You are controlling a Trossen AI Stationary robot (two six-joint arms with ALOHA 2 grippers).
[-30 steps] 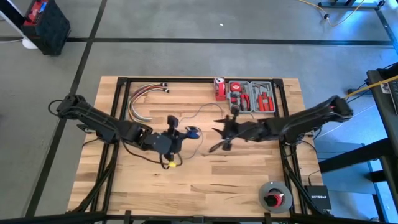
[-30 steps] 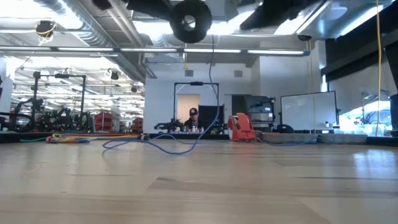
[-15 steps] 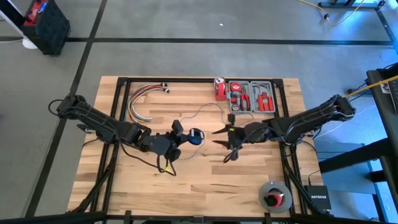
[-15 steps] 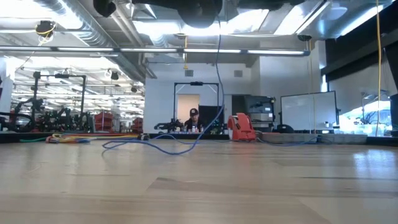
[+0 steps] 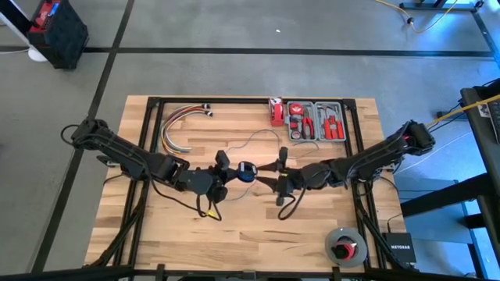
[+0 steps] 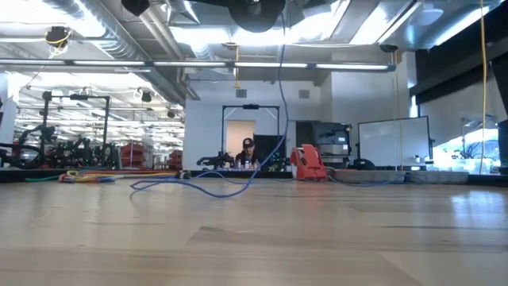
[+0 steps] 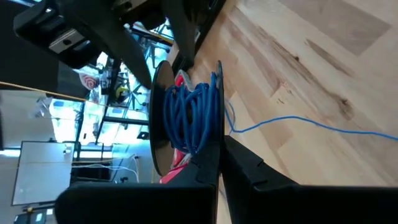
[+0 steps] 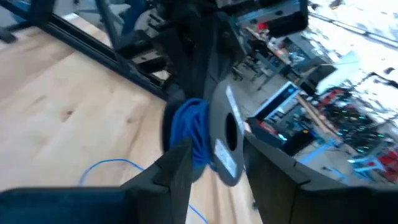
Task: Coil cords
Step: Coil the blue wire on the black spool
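Looking down on the wooden desk (image 5: 258, 234), going left to right: far-left there's a thick bundle of red/yellow/white wires (image 5: 178, 125), just lying there. The left arm reaches in from the left edge toward the middle, and its left claw (image 5: 222, 173) is up off the desk, squeezed shut on a small black spool (image 7: 163, 118) w/ blue cord wound on it. Left wrist view shows it best: the windings sit between the two black discs, and the dark fingers (image 7: 208, 165) are pinched onto the spool's edge.

The cords (image 5: 247, 171) are mostly on that spool, right at desk center between the two claws. A loose tail drops off it, and in the low view it hangs down (image 6: 279, 95) and snakes across the desk toward the far side.

Right next to the spool is the right claw (image 5: 280, 173), fingers partly open, not gripping anything afaict. In the right wrist view the spool sits just ahead of the gap between its fingers (image 8: 177, 168). Touching or not, can't tell.

Far side, right of center: a red/grey tool kit (image 5: 315, 121). Near-right corner has a grey reel w/ red center (image 5: 345, 247).
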